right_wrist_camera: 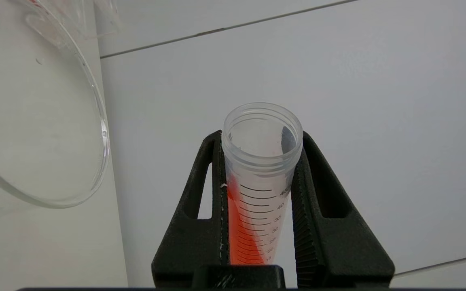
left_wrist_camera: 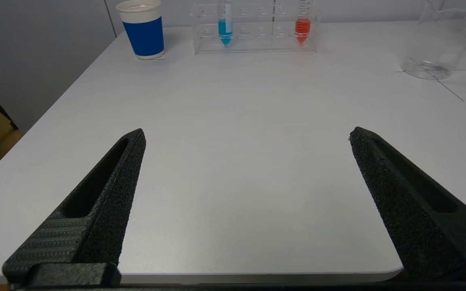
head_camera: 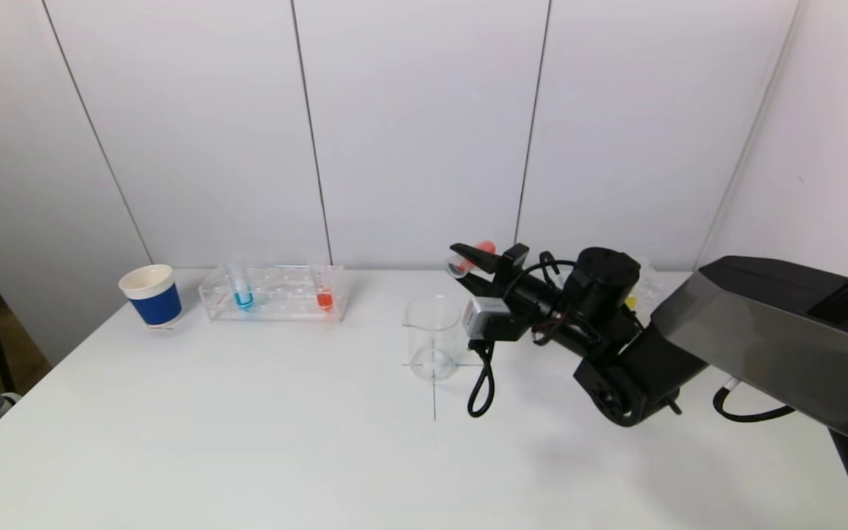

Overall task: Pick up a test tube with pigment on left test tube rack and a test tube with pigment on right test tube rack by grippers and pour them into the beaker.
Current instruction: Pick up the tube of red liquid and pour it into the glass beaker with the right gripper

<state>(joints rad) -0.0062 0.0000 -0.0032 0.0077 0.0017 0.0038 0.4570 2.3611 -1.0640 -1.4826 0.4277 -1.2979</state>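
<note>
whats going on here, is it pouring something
The right gripper is clamped on a clear graduated test tube of red-orange liquid, tipped over near the rim of the clear glass beaker on the white table. No coloured liquid shows in the beaker yet. The left gripper hovers open over the table. Tubes of blue and red liquid stand in the clear rack beside a blue paper cup.
</note>
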